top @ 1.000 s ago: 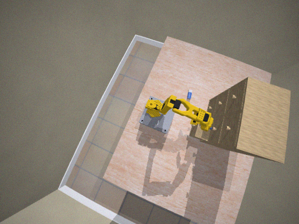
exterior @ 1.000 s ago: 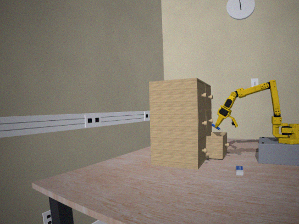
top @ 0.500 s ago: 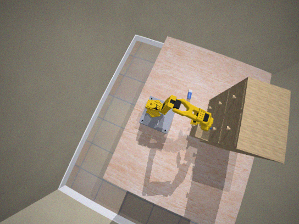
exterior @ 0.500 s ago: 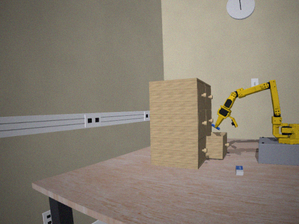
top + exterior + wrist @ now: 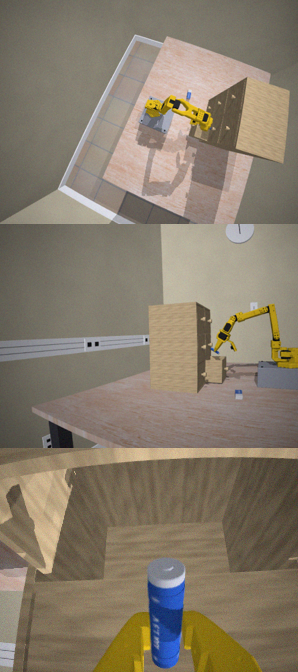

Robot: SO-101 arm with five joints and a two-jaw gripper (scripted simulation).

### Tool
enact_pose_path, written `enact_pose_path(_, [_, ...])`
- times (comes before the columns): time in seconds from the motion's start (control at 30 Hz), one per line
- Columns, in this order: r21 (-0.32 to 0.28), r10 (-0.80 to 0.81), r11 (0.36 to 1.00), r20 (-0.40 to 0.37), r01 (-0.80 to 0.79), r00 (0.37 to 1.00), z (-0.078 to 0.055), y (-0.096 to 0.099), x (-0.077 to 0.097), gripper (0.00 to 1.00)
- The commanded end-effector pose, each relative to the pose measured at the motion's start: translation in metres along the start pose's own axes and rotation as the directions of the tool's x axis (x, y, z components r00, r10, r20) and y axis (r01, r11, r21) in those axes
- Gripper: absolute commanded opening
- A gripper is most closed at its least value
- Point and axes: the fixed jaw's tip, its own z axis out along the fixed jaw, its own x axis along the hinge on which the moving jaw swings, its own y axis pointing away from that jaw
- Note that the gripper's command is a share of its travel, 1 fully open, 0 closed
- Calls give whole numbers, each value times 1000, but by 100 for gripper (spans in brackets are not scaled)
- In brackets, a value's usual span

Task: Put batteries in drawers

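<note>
My gripper (image 5: 215, 350) (image 5: 166, 640) is shut on the AAA battery (image 5: 217, 352) (image 5: 166, 605), a blue cylinder with a pale end. It holds the battery tilted, above the pulled-out right drawer of the bottom row (image 5: 202, 135) (image 5: 216, 372) (image 5: 165, 540), close to the chest front. The part of the drawer floor that shows in the wrist view is bare. The chest (image 5: 263, 121) (image 5: 173, 347) has its other drawers shut, including the bottom left one. I cannot make out the nine-volt battery for sure in any view; the inside of the shut drawers is hidden.
A small blue and white block (image 5: 189, 94) (image 5: 239, 394) lies on the table (image 5: 208, 60) (image 5: 153, 416), left of the arm's base as one faces the drawers; I cannot tell for sure what it is. Round knobs stick out from the drawer fronts beside the gripper.
</note>
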Motion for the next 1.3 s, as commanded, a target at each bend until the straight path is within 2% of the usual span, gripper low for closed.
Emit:
enact_pose_path(0.0, [3,-8,1000,18,8,1000,4,-1,-5,0])
enact_pose_path(0.83, [3,-9,1000,18,9,1000,5,-1,-6,0])
enact_pose_path(0.97, [2,-8,1000,18,8,1000,14,-1,-10,0])
enact_pose_path(1.27, [2,-8,1000,18,8,1000,14,-1,-10,0])
